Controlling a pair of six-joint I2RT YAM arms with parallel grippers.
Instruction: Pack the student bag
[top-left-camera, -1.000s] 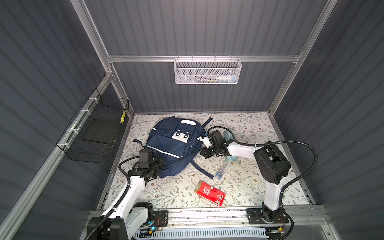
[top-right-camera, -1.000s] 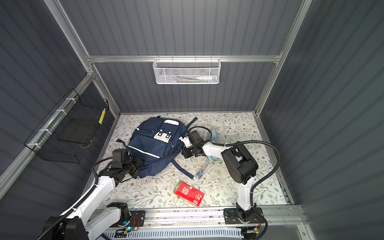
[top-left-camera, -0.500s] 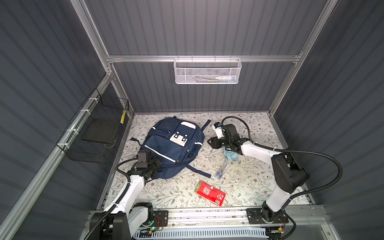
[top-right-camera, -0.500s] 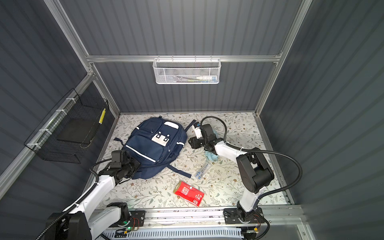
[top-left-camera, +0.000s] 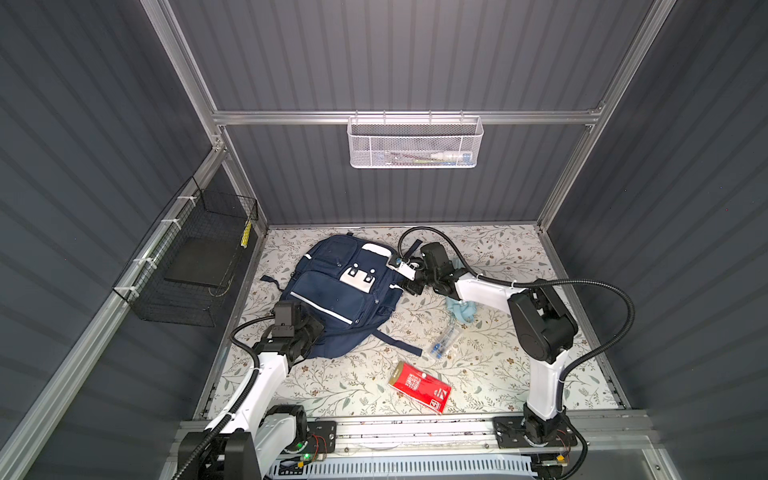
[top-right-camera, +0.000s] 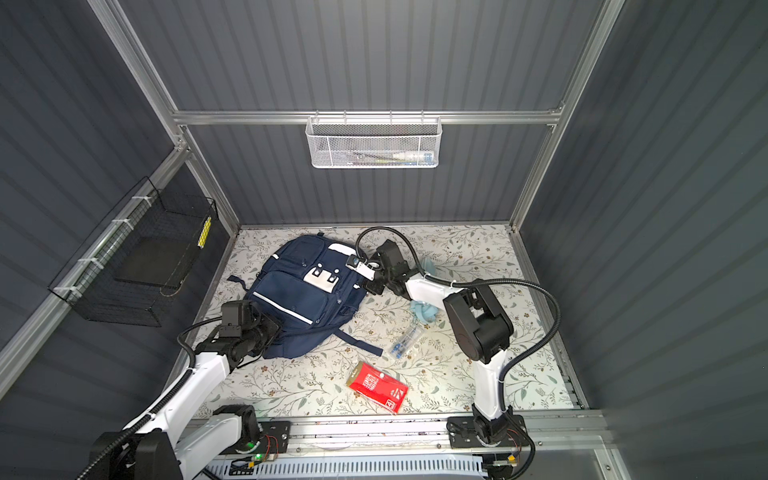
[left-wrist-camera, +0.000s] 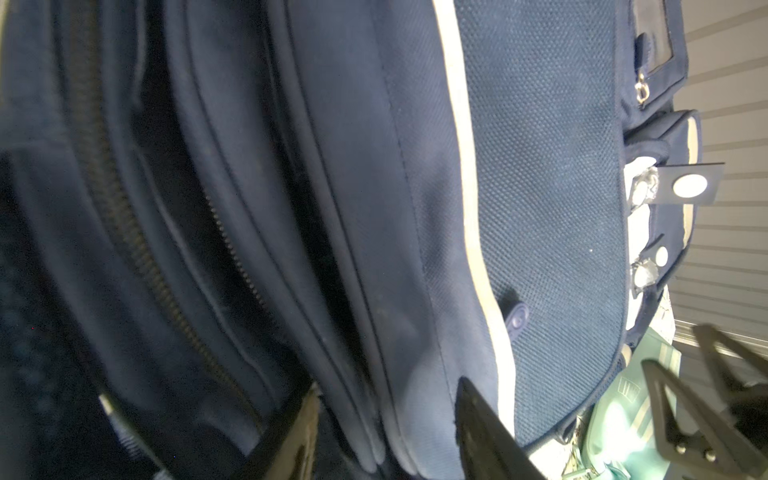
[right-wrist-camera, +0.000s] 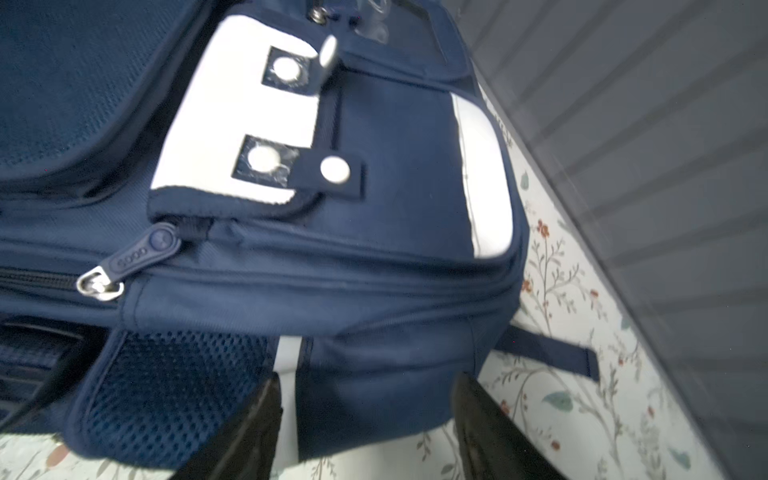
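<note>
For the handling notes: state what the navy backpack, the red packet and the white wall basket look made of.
Student bag: matte woven fabric, probably synthetic; the weave and stitched seams show close up. Red packet: smooth and slightly glossy, likely plastic film or coated card; too small to tell which. White wall basket: fine perforated mesh, probably painted metal; its contents show through.

left claw (left-wrist-camera: 388, 384) opened, right claw (right-wrist-camera: 368, 376) opened, back beside student bag (top-left-camera: 336, 291)
</note>
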